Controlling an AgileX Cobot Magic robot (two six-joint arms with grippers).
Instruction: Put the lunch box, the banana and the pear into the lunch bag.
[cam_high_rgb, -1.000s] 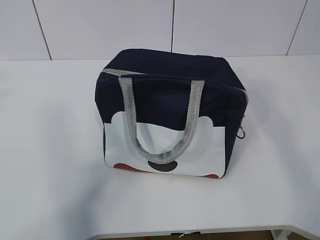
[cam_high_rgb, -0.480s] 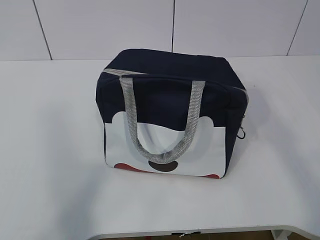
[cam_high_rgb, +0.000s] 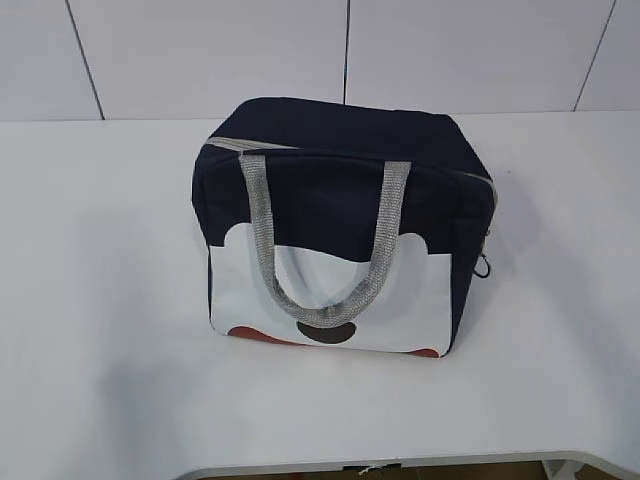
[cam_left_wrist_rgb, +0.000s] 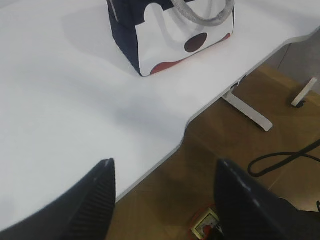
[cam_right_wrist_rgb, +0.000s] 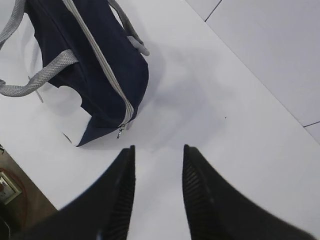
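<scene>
The navy lunch bag (cam_high_rgb: 340, 200) stands in the middle of the white table (cam_high_rgb: 100, 300), zipper shut, grey handles hanging over its white-and-red front panel. It also shows in the left wrist view (cam_left_wrist_rgb: 130, 30) and the right wrist view (cam_right_wrist_rgb: 95, 65), where the zipper pull hangs at its end. My left gripper (cam_left_wrist_rgb: 162, 167) is open and empty, over the table's front edge, well away from the bag. My right gripper (cam_right_wrist_rgb: 159, 149) is open and empty above bare table beside the bag's zipper end. The lunch box, banana and pear are out of view. Neither gripper shows in the exterior view.
The table's front edge (cam_left_wrist_rgb: 180, 140) curves in, with brown floor, a white table leg (cam_left_wrist_rgb: 250, 110) and a black cable (cam_left_wrist_rgb: 280, 160) below. A grey panelled wall (cam_high_rgb: 350, 50) stands behind the table.
</scene>
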